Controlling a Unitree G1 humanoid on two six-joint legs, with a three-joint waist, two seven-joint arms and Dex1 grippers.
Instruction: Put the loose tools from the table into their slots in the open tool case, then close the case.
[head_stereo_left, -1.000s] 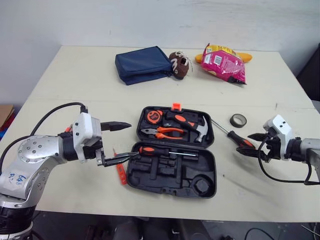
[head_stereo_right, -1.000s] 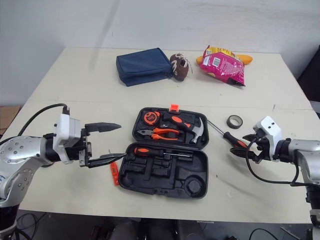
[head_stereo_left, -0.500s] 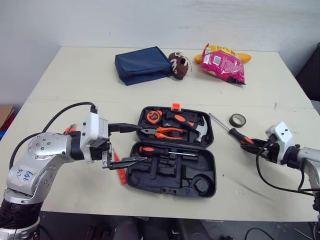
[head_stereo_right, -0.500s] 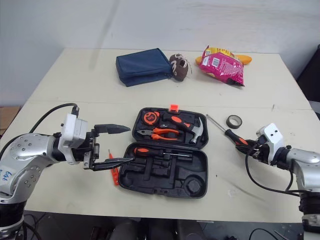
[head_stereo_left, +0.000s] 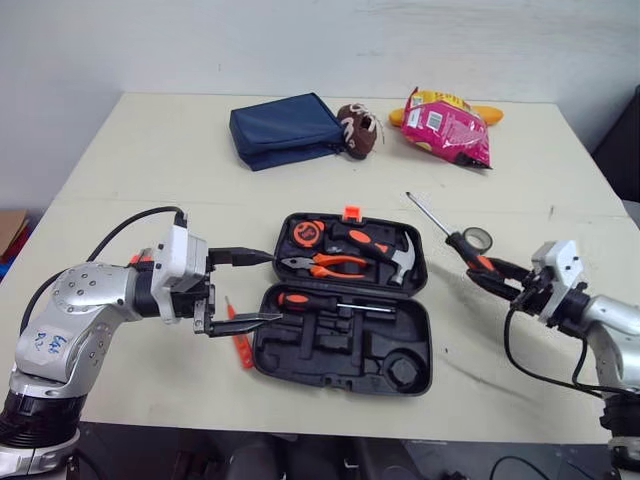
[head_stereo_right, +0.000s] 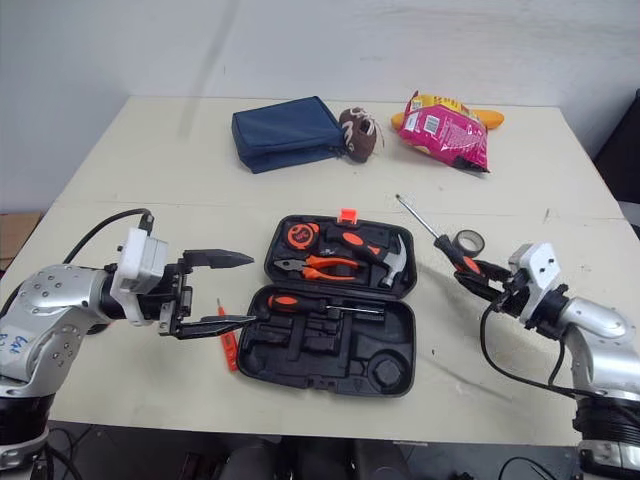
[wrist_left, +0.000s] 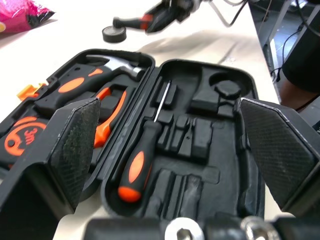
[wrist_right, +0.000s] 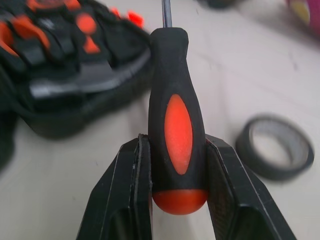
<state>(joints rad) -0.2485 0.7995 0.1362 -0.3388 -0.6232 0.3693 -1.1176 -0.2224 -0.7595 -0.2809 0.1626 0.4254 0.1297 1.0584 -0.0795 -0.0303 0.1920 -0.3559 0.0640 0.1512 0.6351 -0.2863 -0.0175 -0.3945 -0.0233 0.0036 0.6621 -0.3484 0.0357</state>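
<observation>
Orange-and-black rubber is sitting squarely between the pads of my right hand (wrist_right: 177, 139). It is clamping the screwdriver (head_stereo_left: 455, 240) low on the handle, at about 3 o'clock from the tool case (head_stereo_left: 320, 352). The shaft is angling toward 11 o'clock and seems to be riding clear of the desk (head_stereo_left: 150, 170).

My left hand (head_stereo_left: 272, 287) is hovering wide open with nothing in it at the case's 9 o'clock edge. A small orange tool (head_stereo_left: 240, 340) is lying on the desk just beside it.

To seat this well, I am planning to level the shaft first, so it is running parallel to the long grooves in the near tray. Then I would lower the handle end in and press before letting go. I cannot tell yet which empty groove fits. One seated screwdriver (wrist_left: 140, 167) is already filling the groove nearest the hinge.

The tape roll (head_stereo_left: 477, 240) is lying near the gripped handle, so I am minding it on the swing.

The desk is pale, matte and flat. A blue pouch (head_stereo_left: 285, 130) is resting at 11 o'clock and a pink snack bag (head_stereo_left: 445, 125) at 1 o'clock, against a plain white wall.
</observation>
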